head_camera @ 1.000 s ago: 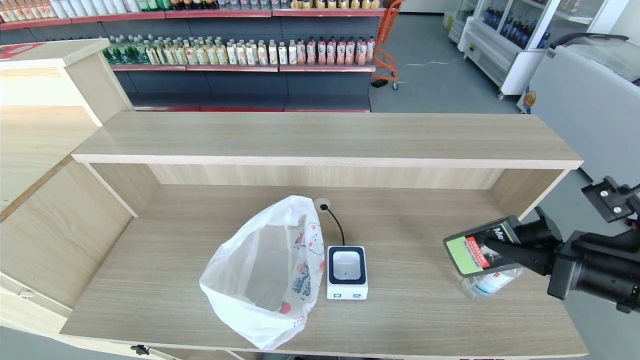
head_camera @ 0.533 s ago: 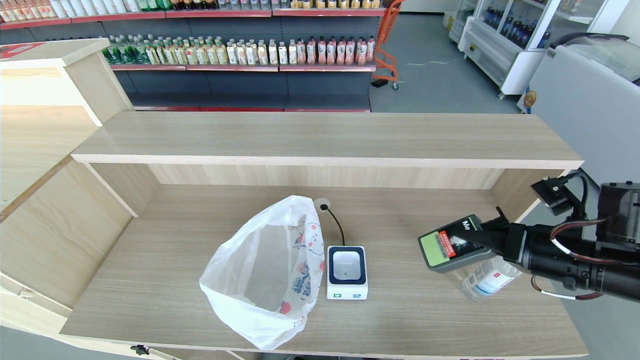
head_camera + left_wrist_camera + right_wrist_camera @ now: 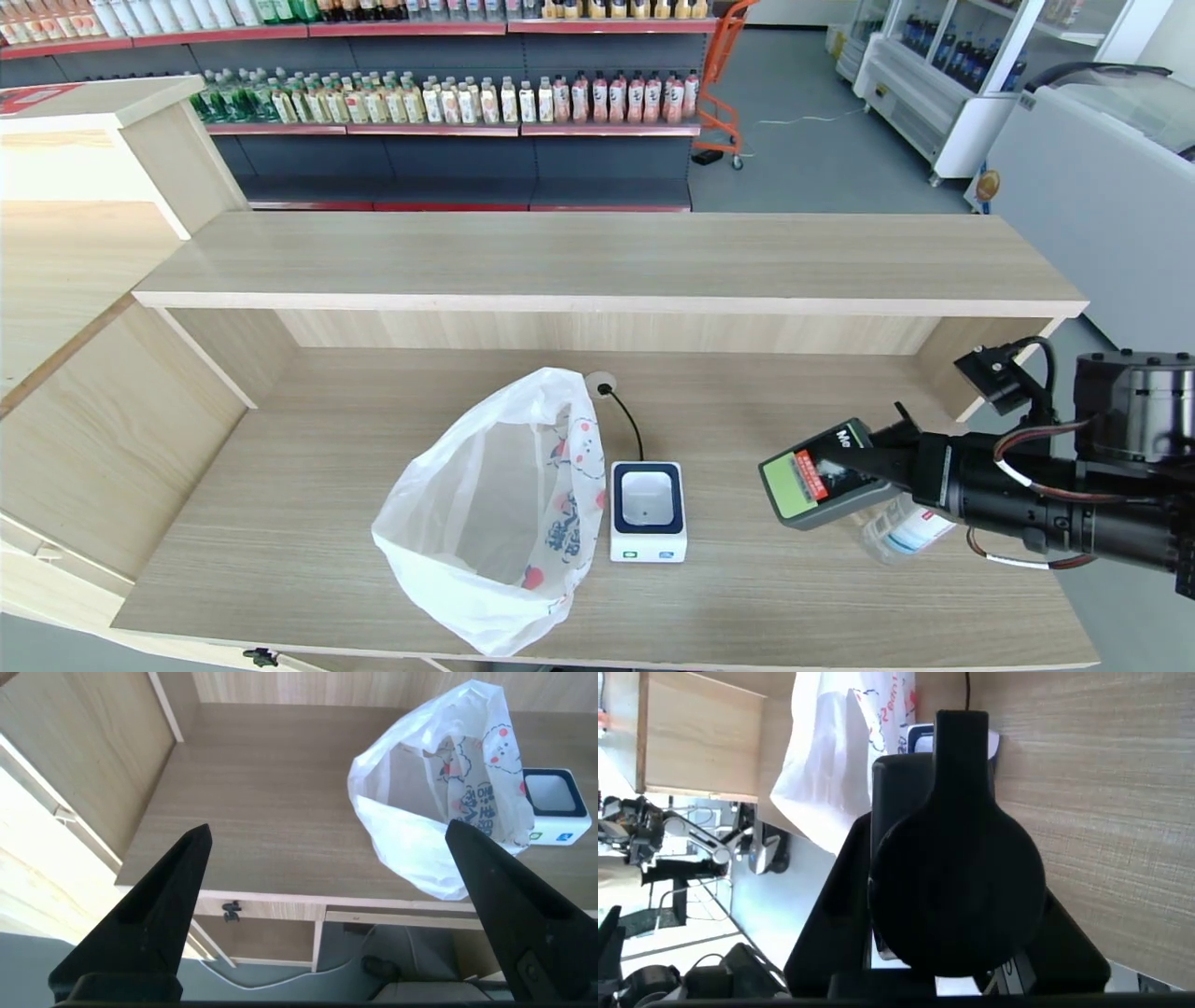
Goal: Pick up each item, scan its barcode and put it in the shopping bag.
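My right gripper (image 3: 873, 462) is shut on a dark box with a green and red label (image 3: 810, 478), held above the counter to the right of the white scanner (image 3: 648, 510). In the right wrist view the box (image 3: 901, 793) sits between the dark fingers, with the scanner (image 3: 920, 737) and the shopping bag (image 3: 840, 756) beyond. The white shopping bag (image 3: 499, 513) stands open just left of the scanner. A clear bottle (image 3: 904, 532) lies on the counter under the right arm. My left gripper (image 3: 327, 915) is open, off the counter's near edge, with the bag (image 3: 439, 812) ahead of it.
The scanner's black cable (image 3: 627, 415) runs back to a hole in the counter (image 3: 308, 523). A raised shelf (image 3: 607, 261) borders the far side, and side walls close in the left and right ends.
My right arm has carried the box leftward toward the scanner, rotating at the wrist. The bag, scanner and bottle have stayed in place.
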